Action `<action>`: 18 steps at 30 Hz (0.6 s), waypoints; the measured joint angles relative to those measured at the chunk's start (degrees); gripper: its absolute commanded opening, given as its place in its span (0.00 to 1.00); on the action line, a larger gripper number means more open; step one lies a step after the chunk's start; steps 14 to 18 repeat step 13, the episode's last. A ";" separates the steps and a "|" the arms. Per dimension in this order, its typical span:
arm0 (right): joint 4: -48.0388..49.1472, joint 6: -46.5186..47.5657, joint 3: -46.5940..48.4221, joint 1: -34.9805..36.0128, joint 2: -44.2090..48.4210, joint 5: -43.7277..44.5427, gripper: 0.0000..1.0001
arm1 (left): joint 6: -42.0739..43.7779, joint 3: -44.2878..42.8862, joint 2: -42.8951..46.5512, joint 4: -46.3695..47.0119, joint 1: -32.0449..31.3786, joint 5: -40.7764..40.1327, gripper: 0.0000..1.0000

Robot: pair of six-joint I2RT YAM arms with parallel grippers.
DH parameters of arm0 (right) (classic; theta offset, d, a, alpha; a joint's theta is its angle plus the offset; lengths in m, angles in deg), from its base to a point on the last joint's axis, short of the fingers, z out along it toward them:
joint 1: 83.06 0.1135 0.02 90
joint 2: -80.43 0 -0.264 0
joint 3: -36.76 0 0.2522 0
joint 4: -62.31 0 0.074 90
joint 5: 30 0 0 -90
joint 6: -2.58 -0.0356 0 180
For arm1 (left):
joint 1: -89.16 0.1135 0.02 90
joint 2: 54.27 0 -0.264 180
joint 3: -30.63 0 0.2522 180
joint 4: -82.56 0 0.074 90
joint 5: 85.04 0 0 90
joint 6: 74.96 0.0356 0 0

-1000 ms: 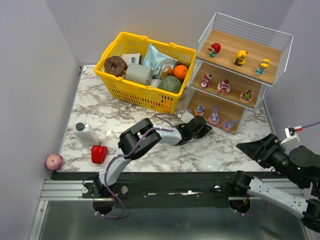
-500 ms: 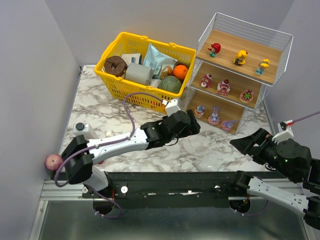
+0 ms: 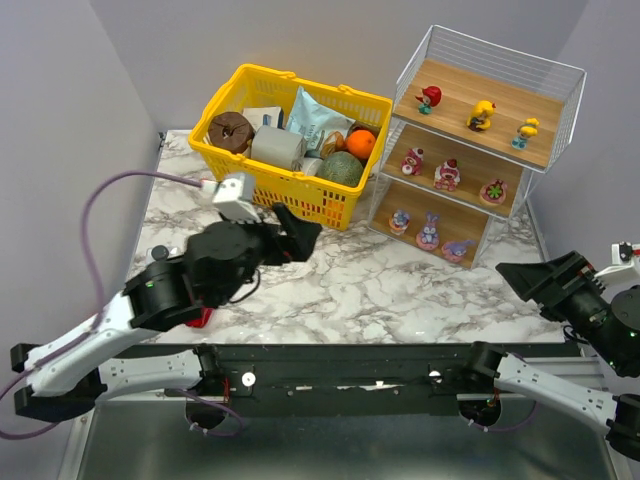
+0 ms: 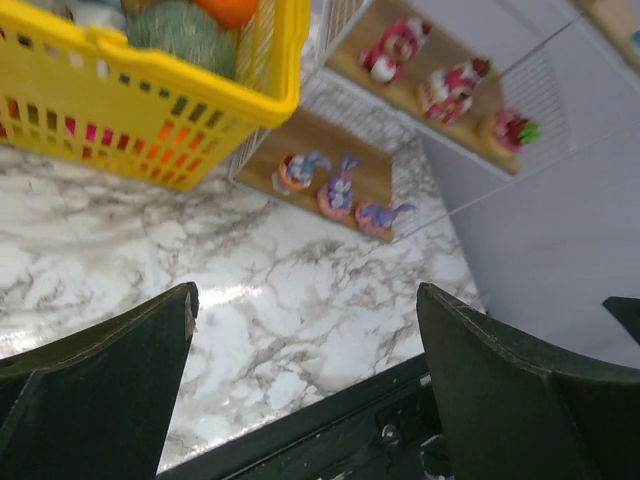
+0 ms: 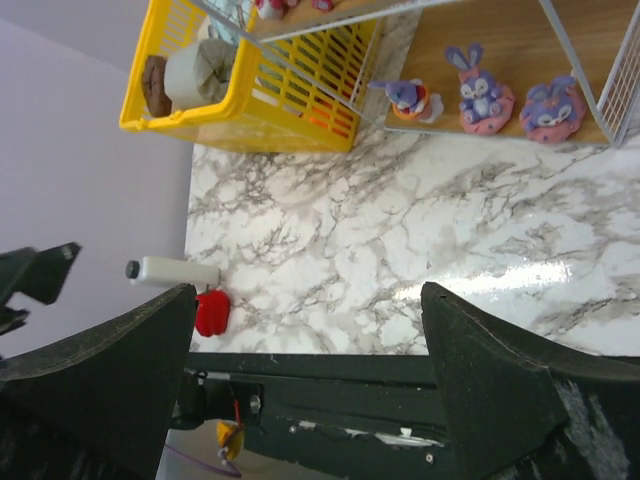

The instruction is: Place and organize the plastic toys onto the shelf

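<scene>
The shelf (image 3: 455, 88) stands at the back right with plastic toys on all three boards. A small red figure (image 3: 430, 98) and two yellow ducks (image 3: 482, 115) are on top. Red-pink figures (image 3: 447, 175) fill the middle board and purple bunnies (image 3: 429, 231) the bottom one. My left gripper (image 3: 290, 235) hangs open and empty in front of the basket, well left of the shelf. In the left wrist view the left gripper (image 4: 305, 300) faces the bunnies (image 4: 340, 190) from afar. My right gripper (image 3: 520, 278) is open and empty near the front right edge. The right gripper (image 5: 308, 295) sees the bunnies (image 5: 478, 95).
A yellow basket (image 3: 290, 140) full of groceries sits at the back, touching the shelf's left side. A white bottle (image 5: 175, 272) and a red bell pepper (image 5: 210, 312) lie near the front left corner, mostly hidden under my left arm in the top view.
My left arm has swung back from the shelf's bottom board to the left, and its jaws have opened wide. My right gripper has drawn back to the right and opened fully.
</scene>
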 measured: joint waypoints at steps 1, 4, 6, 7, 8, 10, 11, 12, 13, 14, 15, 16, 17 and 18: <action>0.00 0.35 0.68 -0.02 -0.35 0.50 1.00 | 2.05 -1.60 1.84 -0.24 0.00 -0.74 0.99; 0.02 1.07 2.12 0.00 -1.73 1.81 1.00 | 6.43 -6.12 4.76 -0.94 0.00 -2.45 0.99; 0.07 1.53 2.40 0.00 -2.38 2.40 1.00 | 8.68 -8.44 5.20 -1.36 0.00 -3.30 0.99; 0.04 1.75 2.40 0.00 -2.54 2.58 1.00 | 9.79 -9.29 5.22 -1.77 0.00 -3.69 0.99; 0.04 1.92 2.40 0.00 -2.64 2.82 1.00 | 10.69 -9.64 5.20 -2.16 0.00 -3.91 0.99; 0.02 2.19 2.43 0.00 -2.67 3.10 1.00 | 11.89 -9.66 5.11 -3.15 0.00 -4.22 0.99; 0.02 2.34 2.49 0.00 -2.67 3.23 1.00 | 12.50 -9.66 4.98 -3.63 0.00 -4.31 0.99; 0.04 2.40 2.60 0.00 -2.69 3.34 1.00 | 12.98 -9.66 4.83 -4.02 0.00 -4.35 0.99; 0.02 2.51 2.78 0.00 -2.69 3.39 1.00 | 13.33 -9.66 4.66 -4.35 0.00 -4.37 0.99; 0.02 2.51 2.78 0.00 -2.69 3.39 1.00 | 13.33 -9.66 4.66 -4.35 0.00 -4.37 0.99; 0.02 2.51 2.78 0.00 -2.69 3.39 1.00 | 13.33 -9.66 4.66 -4.35 0.00 -4.37 0.99; 0.02 2.51 2.78 0.00 -2.69 3.39 1.00 | 13.33 -9.66 4.66 -4.35 0.00 -4.37 0.99; 0.02 2.51 2.78 0.00 -2.69 3.39 1.00 | 13.33 -9.66 4.66 -4.35 0.00 -4.37 0.99; 0.02 2.51 2.78 0.00 -2.69 3.39 1.00 | 13.33 -9.66 4.66 -4.35 0.00 -4.37 0.99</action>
